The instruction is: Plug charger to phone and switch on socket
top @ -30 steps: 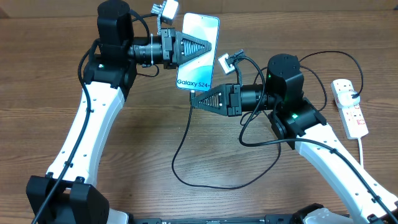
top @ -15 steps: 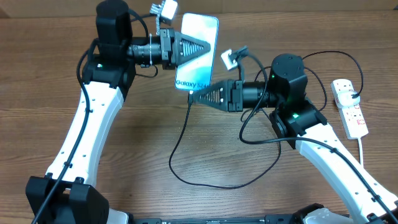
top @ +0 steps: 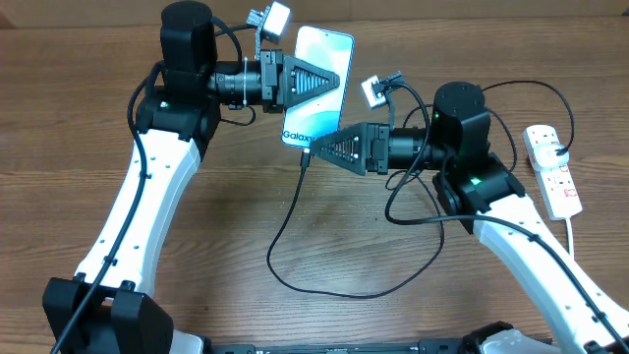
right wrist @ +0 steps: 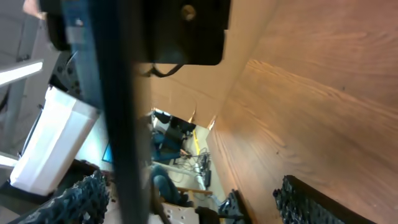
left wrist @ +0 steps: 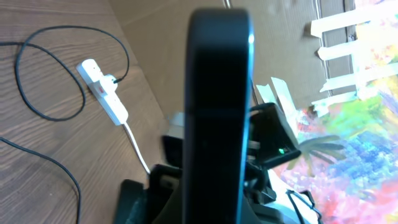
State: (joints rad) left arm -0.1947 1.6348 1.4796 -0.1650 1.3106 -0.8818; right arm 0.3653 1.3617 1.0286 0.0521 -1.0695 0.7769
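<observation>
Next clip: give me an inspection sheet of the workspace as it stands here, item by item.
Surface: wooden table.
Job's things: phone held screen up; charger tip at its lower end, seemingly inserted; socket at the right, switch state unreadable.
Clutter: nothing seen.
Grippers: left gripper shut on the phone; right gripper open beside the plug tip.
Cables: charger loops across the table towards the socket; white cord trails off the socket.
Surroundings: cardboard backing.

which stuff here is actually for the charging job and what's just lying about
For the job: phone, held by the left gripper; charger cable; power strip; right gripper, open.
Just about: cardboard backdrop; colourful painting; white tape strips.
</observation>
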